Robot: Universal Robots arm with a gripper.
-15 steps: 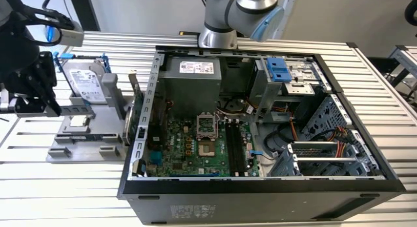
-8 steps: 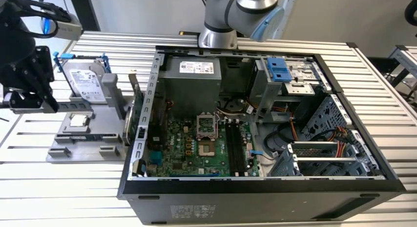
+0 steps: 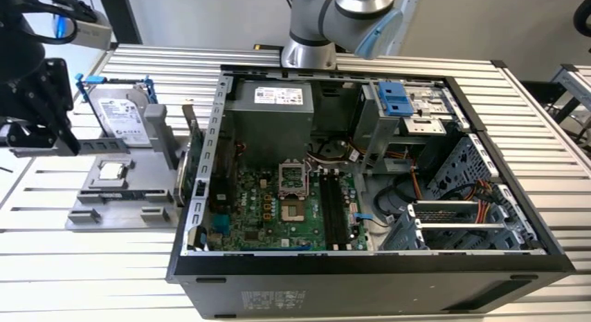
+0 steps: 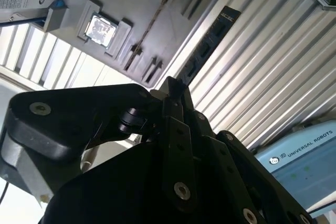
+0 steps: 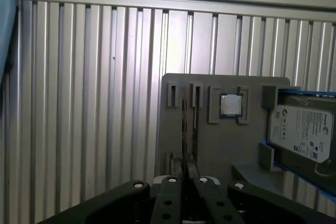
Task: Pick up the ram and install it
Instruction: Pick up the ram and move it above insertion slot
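Observation:
In both wrist views my gripper [image 4: 172, 90] [image 5: 186, 179] is shut on the ram [image 4: 210, 40], a slim dark stick with black chips that juts out from between the fingers. The first wrist view shows the ram [image 5: 185, 129] edge-on as a thin line against the grey holder plate [image 5: 210, 145]. In the exterior view my gripper [image 3: 37, 138] hangs on the exterior view's left, above the ribbed table and beside the grey holder plate [image 3: 120, 197]. It is well apart from the open computer case [image 3: 369, 280]. The long black memory slots [image 3: 337, 204] lie on the green motherboard inside the case.
A silver hard drive with blue brackets [image 3: 120, 114] [image 5: 299, 129] and a small square processor chip [image 3: 113, 171] [image 4: 101, 29] [image 5: 231, 105] rest on the holder plate. The arm's base [image 3: 309, 52] stands behind the case. A drive cage [image 3: 461, 221] and cables fill the case's right part.

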